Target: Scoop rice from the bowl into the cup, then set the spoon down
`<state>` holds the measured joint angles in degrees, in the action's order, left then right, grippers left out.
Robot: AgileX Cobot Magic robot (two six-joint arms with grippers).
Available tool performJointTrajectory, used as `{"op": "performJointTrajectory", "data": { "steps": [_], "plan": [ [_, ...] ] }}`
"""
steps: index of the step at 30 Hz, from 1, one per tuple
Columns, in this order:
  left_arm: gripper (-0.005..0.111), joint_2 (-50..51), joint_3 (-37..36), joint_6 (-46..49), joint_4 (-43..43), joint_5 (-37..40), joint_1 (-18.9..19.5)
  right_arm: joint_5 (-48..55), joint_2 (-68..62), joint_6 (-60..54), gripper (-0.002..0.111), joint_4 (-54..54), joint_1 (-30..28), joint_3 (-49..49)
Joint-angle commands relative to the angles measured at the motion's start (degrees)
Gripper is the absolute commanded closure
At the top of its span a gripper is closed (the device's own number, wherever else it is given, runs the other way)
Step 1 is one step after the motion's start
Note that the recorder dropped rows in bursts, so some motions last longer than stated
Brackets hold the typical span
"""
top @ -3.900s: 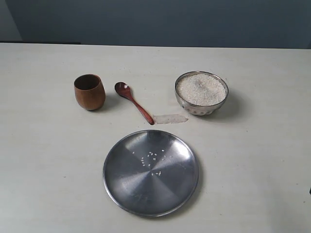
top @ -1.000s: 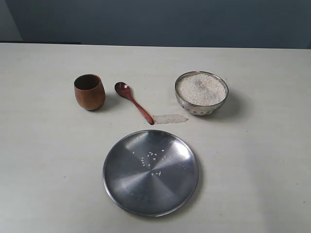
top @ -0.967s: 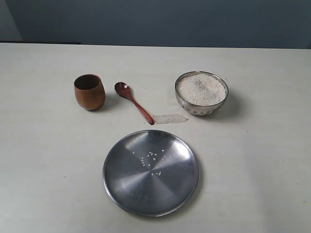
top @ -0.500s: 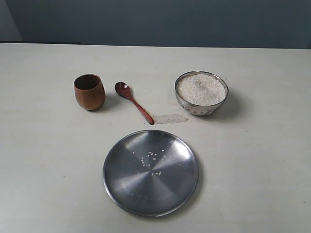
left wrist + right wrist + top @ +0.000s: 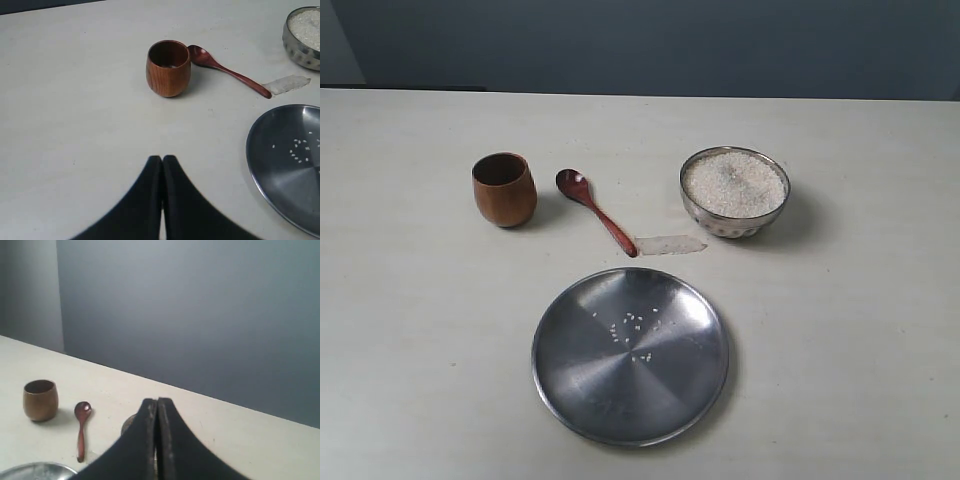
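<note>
The steel bowl point(image 5: 735, 220) stands at the right of the table, heaped with white rice point(image 5: 734, 184). A brown wooden cup point(image 5: 504, 189) stands upright at the left. Between them the reddish wooden spoon point(image 5: 597, 212) lies flat, head toward the cup. Neither arm shows in the exterior view. In the left wrist view the cup point(image 5: 168, 68) and spoon point(image 5: 227, 71) lie well beyond my left gripper point(image 5: 162, 159), which is shut and empty. My right gripper point(image 5: 157, 401) is shut and empty too, covering most of the bowl point(image 5: 128, 425); cup point(image 5: 40, 400) and spoon point(image 5: 81, 430) sit off to its side.
A large flat steel plate point(image 5: 570, 372) with a few stray grains lies near the front of the table. A small clear scrap of tape or plastic point(image 5: 670, 244) rests by the spoon handle's tip. A dark wall runs behind the table's far edge.
</note>
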<state>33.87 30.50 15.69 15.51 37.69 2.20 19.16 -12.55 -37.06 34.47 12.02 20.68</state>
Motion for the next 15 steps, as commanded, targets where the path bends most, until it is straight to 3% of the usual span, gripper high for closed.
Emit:
{"op": "performJointTrajectory", "data": {
  "steps": [1, 6, 9, 13, 15],
  "plan": [
    [0.106, 0.12, 0.35, -0.04, 0.01, 0.00, -0.37, -0.46, 0.23, -0.37, 0.109, 4.88, 0.12, 2.81],
    [0.106, 0.12, 0.35, -0.04, 0.01, 0.00, -0.37, 5.40, 0.23, -0.37, 0.109, 11.34, 0.12, 8.81],
    [0.106, 0.12, 0.35, -0.04, 0.01, 0.00, -0.37, 6.92, 0.23, 6.65, 0.109, 2.78, 0.12, 10.79],
    [0.106, 0.12, 0.35, -0.04, 0.01, 0.00, -0.37, 10.26, 0.23, 24.25, 0.109, -13.94, 0.12, 13.76],
    [0.106, 0.12, 0.35, -0.04, 0.01, 0.00, -0.37, 11.39, 0.23, 27.39, 0.109, -16.50, 0.12, 14.83]
  ]
}}
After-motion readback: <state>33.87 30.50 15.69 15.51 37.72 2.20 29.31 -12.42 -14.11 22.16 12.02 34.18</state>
